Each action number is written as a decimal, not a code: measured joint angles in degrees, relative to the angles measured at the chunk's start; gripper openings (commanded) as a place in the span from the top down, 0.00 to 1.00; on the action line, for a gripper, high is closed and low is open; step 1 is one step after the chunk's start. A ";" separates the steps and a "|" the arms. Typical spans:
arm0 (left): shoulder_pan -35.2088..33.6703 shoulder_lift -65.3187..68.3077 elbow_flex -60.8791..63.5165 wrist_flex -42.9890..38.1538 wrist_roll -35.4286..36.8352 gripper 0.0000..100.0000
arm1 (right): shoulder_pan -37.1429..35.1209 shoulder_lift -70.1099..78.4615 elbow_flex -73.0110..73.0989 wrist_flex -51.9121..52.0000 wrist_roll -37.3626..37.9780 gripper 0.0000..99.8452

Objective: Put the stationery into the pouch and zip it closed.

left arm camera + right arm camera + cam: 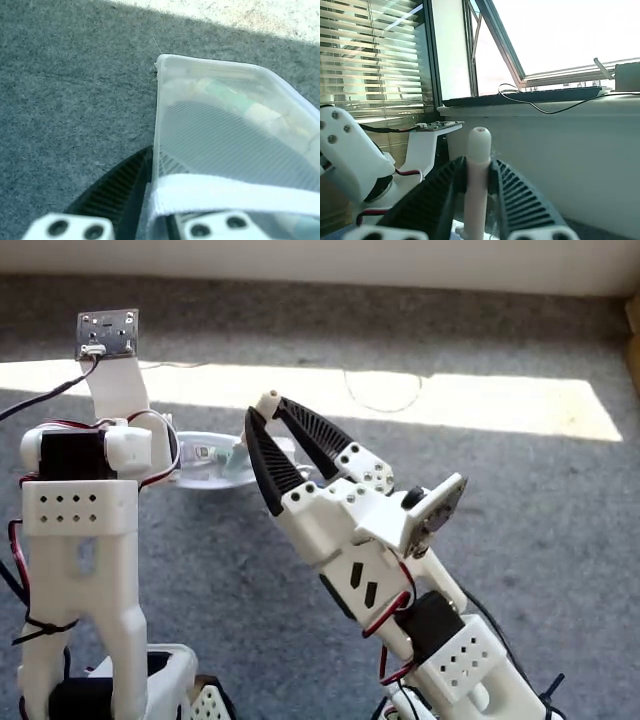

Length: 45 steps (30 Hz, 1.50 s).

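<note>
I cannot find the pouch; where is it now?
The pouch is held up over the grey table by the left gripper; the high view shows it beyond the left arm.

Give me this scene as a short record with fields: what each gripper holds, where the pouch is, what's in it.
left gripper: shut on one end of the pouch, up over the grey surface
right gripper: shut on a white stick, raised high, tip pointing up
pouch: translucent, beneath the left arm
pouch contents: green and white items seen through its side
zip: cannot tell whether open or shut
task state: white stick not yet in the pouch
</note>
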 measured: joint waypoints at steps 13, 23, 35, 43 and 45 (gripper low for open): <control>0.00 0.00 0.00 0.00 0.00 0.99 | -6.24 0.88 7.30 0.00 5.27 0.96; 0.00 0.00 0.00 0.00 0.00 0.99 | -6.59 0.88 9.32 5.10 7.91 0.96; 0.09 0.00 0.09 0.00 0.00 0.99 | -6.59 1.05 3.52 20.48 7.91 0.92; 0.18 0.00 0.09 0.00 0.00 0.99 | -6.95 1.23 3.52 20.48 7.91 0.78; 0.18 0.00 0.09 0.00 0.00 0.99 | -6.95 1.23 3.52 20.48 7.91 0.78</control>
